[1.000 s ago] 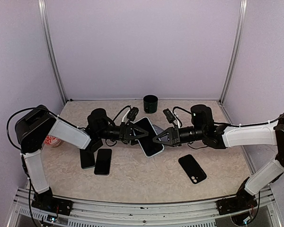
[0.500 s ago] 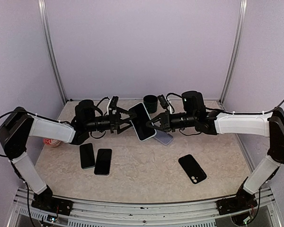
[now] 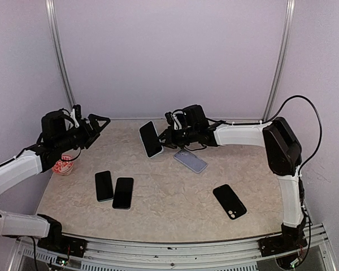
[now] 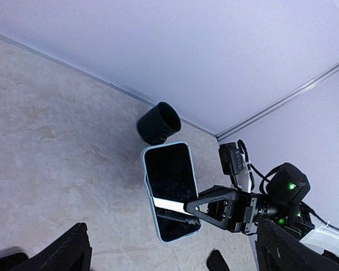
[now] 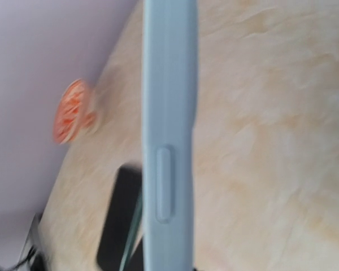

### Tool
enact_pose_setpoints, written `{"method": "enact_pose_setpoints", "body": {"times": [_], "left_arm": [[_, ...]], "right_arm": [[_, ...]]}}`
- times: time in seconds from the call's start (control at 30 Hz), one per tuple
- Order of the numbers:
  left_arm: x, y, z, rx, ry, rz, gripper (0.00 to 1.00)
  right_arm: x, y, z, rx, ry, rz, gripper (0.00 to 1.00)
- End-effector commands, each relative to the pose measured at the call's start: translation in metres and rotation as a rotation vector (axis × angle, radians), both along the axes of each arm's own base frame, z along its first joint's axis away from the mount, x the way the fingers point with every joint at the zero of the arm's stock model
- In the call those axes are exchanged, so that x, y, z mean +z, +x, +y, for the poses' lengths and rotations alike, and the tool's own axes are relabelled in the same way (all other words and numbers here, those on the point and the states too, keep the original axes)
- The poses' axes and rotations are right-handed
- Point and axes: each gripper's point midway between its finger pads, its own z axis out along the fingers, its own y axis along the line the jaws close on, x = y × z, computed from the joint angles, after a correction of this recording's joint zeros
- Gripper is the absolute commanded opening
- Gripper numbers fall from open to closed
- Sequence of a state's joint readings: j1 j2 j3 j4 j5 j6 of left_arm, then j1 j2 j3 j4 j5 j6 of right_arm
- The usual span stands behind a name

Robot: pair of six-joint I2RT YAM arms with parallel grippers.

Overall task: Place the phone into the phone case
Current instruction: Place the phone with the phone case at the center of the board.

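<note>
L arm [image 3: 18, 169] & R arm [image 3: 240, 134]: white shells, black round joints. Thin black cable [image 3: 298, 96] loops off R arm. Small green lights [image 4: 288, 186] on it. R gripper [image 4: 187, 208] black w/ triangle holes.

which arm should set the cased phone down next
Right: the right pincer is shut on the cased phone, tilted above the table. The left pincer hangs open, apart at the left side.

Robot test cell in a lab, plain lilac panel walls [image 3: 169, 56] on three sides, aluminium frame posts [image 3: 61, 62] in the corners, marble-patterned surface [image 3: 169, 197], extruded metal rail [image 3: 169, 248] along the near edge, white-and-black left arm [image 3: 17, 169] and right arm [image 3: 243, 134], loose black cables [image 3: 311, 124].
</note>
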State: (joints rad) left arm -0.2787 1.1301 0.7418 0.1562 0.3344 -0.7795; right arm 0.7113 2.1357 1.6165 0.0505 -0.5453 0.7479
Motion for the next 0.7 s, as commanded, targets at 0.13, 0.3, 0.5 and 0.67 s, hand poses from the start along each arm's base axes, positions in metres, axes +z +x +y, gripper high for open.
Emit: {"method": "enact_pose_setpoints", "body": {"times": [0.13, 0.3, 0.5, 0.67], "left_arm": [[-0.043, -0.036, 0.042, 0.078, 0.071, 0.078, 0.99], [-0.038, -0.045, 0.046, 0.057, 0.1, 0.044, 0.99], [-0.032, -0.058, 0.046, 0.036, 0.12, -0.009, 0.99], [-0.029, -0.065, 0.045, 0.018, 0.134, -0.038, 0.99]], "right_arm": [[-0.013, 0.054, 0.038, -0.181, 0.086, -0.029, 0.0], [-0.036, 0.068, 0.062, -0.218, 0.129, 0.03, 0.0], [-0.065, 0.073, 0.075, -0.245, 0.168, 0.096, 0.0], [-0.085, 0.075, 0.085, -0.247, 0.17, 0.132, 0.0]]}}
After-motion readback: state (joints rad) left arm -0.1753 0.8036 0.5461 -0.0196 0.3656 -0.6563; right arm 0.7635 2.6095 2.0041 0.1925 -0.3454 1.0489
